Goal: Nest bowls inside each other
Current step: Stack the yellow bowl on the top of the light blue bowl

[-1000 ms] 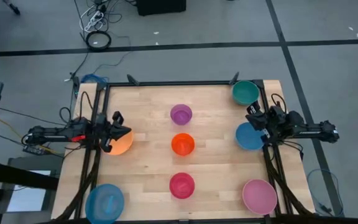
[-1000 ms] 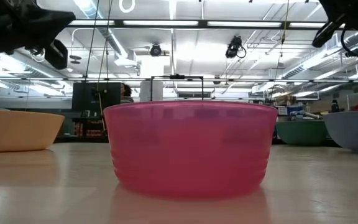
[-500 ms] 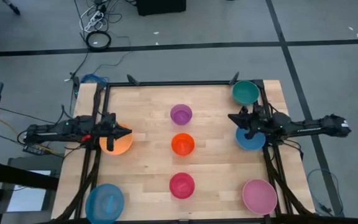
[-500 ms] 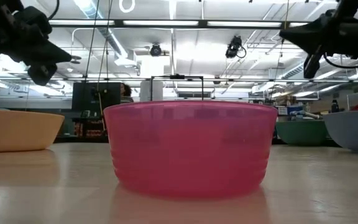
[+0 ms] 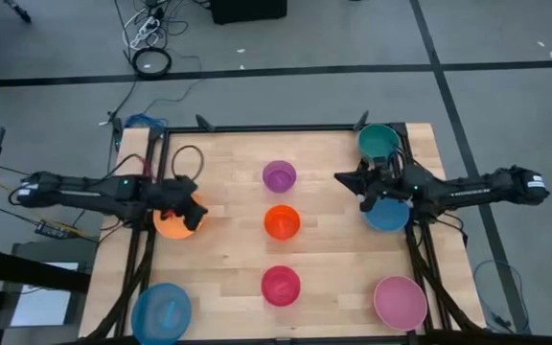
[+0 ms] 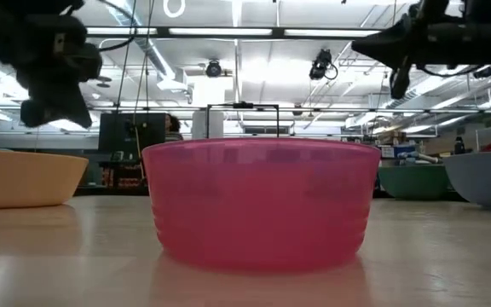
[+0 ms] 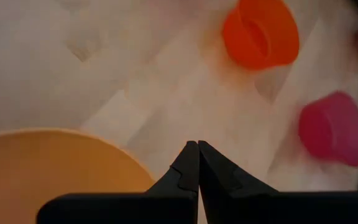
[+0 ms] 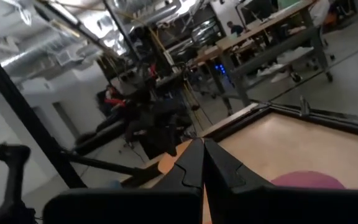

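Overhead, eight bowls lie unnested on the table (image 5: pixel 228 153), largest first: light blue bowl (image 5: pixel 162 311) at 7 o'clock, pink bowl (image 5: pixel 400 301) at 5, yellow-orange bowl at 9, blue bowl (image 5: pixel 388 217) at 3, teal bowl (image 5: pixel 379 140) at 1, then magenta, orange (image 5: pixel 281 221) and purple up the centre. Left gripper (image 5: pixel 194 207) hovers empty, fingers together, over the yellow-orange rim; right gripper (image 5: pixel 339 178), likewise pinched together, hangs left of the blue bowl. A clean pickup likely needs the fingers parted to straddle one wall.
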Controlling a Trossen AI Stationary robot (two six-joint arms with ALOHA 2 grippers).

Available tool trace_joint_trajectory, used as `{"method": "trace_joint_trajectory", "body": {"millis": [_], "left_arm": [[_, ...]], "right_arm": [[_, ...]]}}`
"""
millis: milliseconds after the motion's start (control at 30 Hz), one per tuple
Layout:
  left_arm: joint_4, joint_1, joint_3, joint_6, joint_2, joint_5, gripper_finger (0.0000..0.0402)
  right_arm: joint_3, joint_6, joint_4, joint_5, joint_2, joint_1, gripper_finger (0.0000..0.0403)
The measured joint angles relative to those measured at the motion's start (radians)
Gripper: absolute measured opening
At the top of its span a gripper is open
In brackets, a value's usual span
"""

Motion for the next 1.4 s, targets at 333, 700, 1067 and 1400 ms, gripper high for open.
{"method": "trace_joint_trajectory", "body": {"millis": [333,700,1067,1400], "left_arm": [[-0.462,-0.068,0.386,-0.01,0.445,-0.027,0.001],[-0.506,-0.151,0.46,-0.082,0.601,0.0,0.0069],[-0.511,-0.224,0.458,-0.198,0.682,-0.022,0.0137],[-0.513,-0.244,0.456,-0.193,0.813,-0.043,0.0138]], "right_arm": [[0.061,-0.063,-0.019,-0.069,0.079,-0.072,0.0],[0.062,-0.101,-0.021,-0.096,0.079,-0.122,0.0],[0.062,-0.102,-0.02,-0.113,0.079,-0.131,0.0],[0.062,-0.1,-0.019,-0.113,0.079,-0.131,0.0]]}}
